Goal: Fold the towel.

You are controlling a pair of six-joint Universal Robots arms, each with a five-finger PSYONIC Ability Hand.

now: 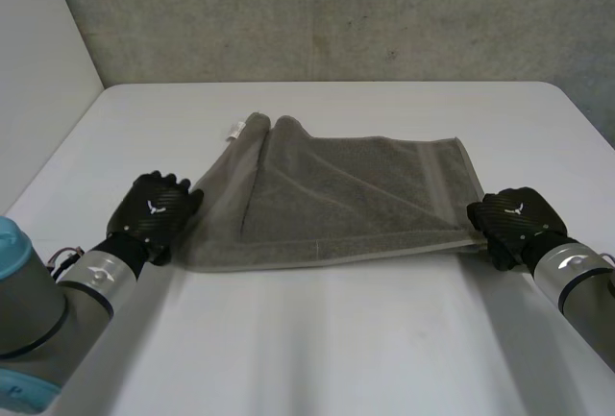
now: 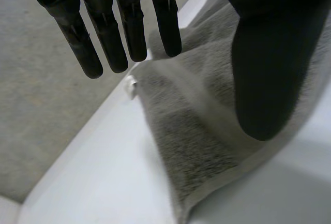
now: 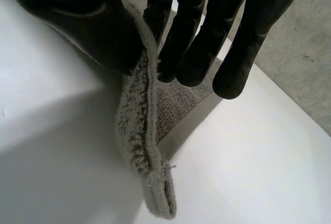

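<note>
A grey towel [image 1: 336,200] lies partly folded on the white table [image 1: 336,339], with its left part rumpled and a small white label [image 1: 235,130] at the far left corner. My left hand [image 1: 154,209] hovers open at the towel's near left edge; its fingers [image 2: 103,32] are straight and apart from the thumb [image 2: 271,53], with the towel [image 2: 201,131] lying loose below. My right hand [image 1: 514,219] is at the near right corner. There the thumb [image 3: 77,22] and fingers [image 3: 207,38] pinch the towel's edge [image 3: 147,141], which hangs from them.
A grey concrete wall [image 1: 336,12] stands behind the table's far edge. Bare white tabletop stretches in front of the towel and on both sides of it.
</note>
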